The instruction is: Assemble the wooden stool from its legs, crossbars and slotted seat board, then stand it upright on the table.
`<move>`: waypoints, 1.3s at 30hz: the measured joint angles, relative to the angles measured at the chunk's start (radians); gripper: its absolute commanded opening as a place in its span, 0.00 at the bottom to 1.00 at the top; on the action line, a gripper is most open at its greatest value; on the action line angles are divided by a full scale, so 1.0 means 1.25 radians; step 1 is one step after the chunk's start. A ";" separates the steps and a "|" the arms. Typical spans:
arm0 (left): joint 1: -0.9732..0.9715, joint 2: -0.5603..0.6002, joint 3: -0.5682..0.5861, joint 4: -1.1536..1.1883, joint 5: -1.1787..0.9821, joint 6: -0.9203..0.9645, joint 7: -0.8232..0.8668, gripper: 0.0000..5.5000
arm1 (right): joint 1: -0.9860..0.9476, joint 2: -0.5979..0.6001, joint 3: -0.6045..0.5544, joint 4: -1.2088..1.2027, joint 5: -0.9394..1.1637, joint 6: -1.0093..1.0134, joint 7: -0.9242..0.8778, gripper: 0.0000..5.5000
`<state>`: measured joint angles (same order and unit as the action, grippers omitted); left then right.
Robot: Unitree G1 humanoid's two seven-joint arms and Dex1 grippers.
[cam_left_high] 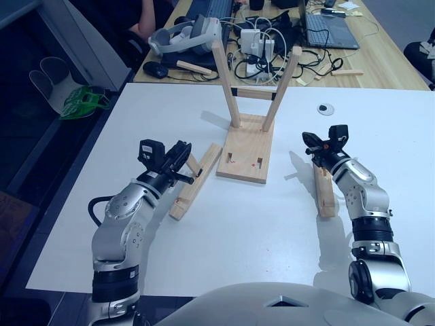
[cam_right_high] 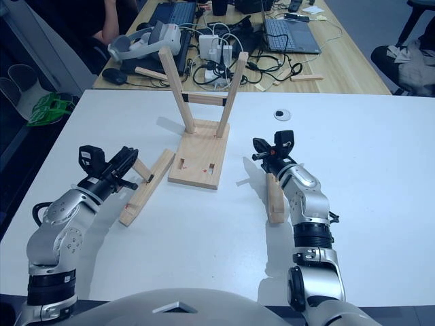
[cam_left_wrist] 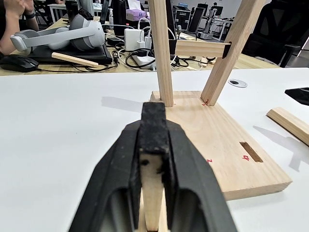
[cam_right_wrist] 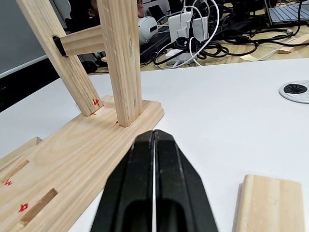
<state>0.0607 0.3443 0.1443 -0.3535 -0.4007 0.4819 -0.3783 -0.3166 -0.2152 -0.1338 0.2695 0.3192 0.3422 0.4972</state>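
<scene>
Toward the far edge of the white table (cam_left_high: 285,238), the slotted seat board (cam_left_high: 246,159) lies flat with two upright legs (cam_left_high: 228,85) joined by a crossbar (cam_left_high: 255,94). Just left of it lies a loose leg (cam_left_high: 197,183), and the left gripper (cam_left_wrist: 153,113) is clamped on a short wooden stub (cam_left_wrist: 152,193) rising from it. Nearer the right edge lies another leg (cam_left_high: 325,193), with the right gripper (cam_left_high: 310,142) pressed closed and empty above its far end.

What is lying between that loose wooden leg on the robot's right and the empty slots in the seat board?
Nothing visible. Only bare white table separates the loose leg from the seat board and its two empty slots. The shut right gripper sits over the leg's far end, off that path.
</scene>
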 measured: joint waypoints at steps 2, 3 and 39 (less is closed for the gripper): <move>0.000 0.003 -0.010 0.000 0.014 -0.007 0.000 0.07 | 0.000 0.000 0.000 0.000 0.000 0.001 0.000 0.00; 0.000 0.003 -0.013 0.000 0.018 -0.009 0.002 0.07 | 0.000 0.000 0.000 -0.001 0.000 0.001 -0.001 0.00; -0.299 -0.023 -0.063 0.116 0.154 -0.036 0.079 0.41 | -0.045 0.011 -0.005 0.079 0.000 -0.042 -0.008 0.00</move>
<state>-0.3133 0.3156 0.0659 -0.2085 -0.2083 0.4369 -0.2800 -0.3734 -0.2009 -0.1403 0.3683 0.3187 0.2898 0.4871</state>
